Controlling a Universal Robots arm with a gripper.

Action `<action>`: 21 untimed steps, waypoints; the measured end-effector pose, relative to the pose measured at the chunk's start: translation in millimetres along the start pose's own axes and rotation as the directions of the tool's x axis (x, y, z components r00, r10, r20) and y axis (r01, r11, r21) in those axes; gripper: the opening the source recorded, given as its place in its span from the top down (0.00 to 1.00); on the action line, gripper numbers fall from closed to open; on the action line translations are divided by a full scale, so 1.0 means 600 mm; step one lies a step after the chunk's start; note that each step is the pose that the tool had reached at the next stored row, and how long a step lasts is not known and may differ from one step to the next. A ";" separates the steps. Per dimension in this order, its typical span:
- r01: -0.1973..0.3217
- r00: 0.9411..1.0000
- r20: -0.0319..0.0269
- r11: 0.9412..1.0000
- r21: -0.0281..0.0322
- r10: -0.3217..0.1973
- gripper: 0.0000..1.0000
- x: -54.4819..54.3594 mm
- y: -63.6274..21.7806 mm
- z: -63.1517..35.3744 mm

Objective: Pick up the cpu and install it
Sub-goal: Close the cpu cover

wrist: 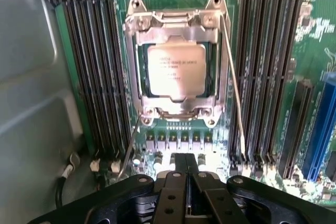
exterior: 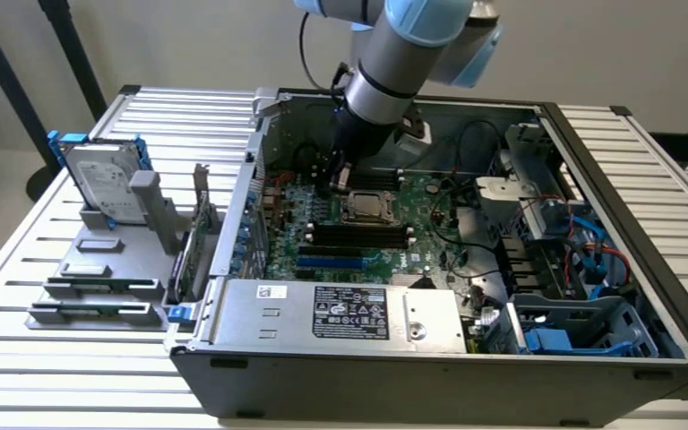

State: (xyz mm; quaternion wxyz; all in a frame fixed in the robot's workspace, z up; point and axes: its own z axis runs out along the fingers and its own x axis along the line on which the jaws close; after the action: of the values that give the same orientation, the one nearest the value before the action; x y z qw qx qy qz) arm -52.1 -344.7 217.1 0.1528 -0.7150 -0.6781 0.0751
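The cpu [wrist: 175, 70] lies flat in its socket on the green motherboard [wrist: 173, 145], inside the open computer case [exterior: 440, 381] that takes up the middle of the slatted bench [exterior: 10, 354]. A metal retention frame [wrist: 176, 20] surrounds the chip on all sides, presumably to press it onto its contacts. Two thin wire levers [wrist: 234, 95] run beside the frame; whether they are latched I cannot say from this angle.

The gripper [wrist: 185, 162] hangs just above the board, close beside the socket, its fingers [wrist: 176, 179] pressed together with nothing between them. That suggests the chip is seated and let go.

Black memory slots [wrist: 94, 72] flank the socket on both sides. Near the bench's edge on the exterior view's left, a grey holder [exterior: 93, 269] props a hard drive in a blue frame [exterior: 103, 184] upright, probably for easy grasping.

The chip's top carries several printed lines, too small to read. The power supply's label [exterior: 356, 313] shows text and marks, likewise illegible.
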 end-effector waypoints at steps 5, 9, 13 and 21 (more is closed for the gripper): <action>0.004 1.000 -0.019 1.000 0.006 -0.004 0.89 -0.002 -0.017 -0.001; 0.006 0.999 -0.040 1.000 0.010 -0.005 0.89 -0.002 -0.027 -0.004; 0.002 0.998 -0.062 1.000 0.011 -0.001 0.89 -0.002 -0.035 -0.006; -0.047 0.995 -0.091 0.999 0.008 0.048 0.89 -0.002 -0.043 -0.006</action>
State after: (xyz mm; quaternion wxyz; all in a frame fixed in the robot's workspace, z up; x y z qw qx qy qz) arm -75.7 -345.6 228.5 0.1836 -0.7331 -0.6531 0.0479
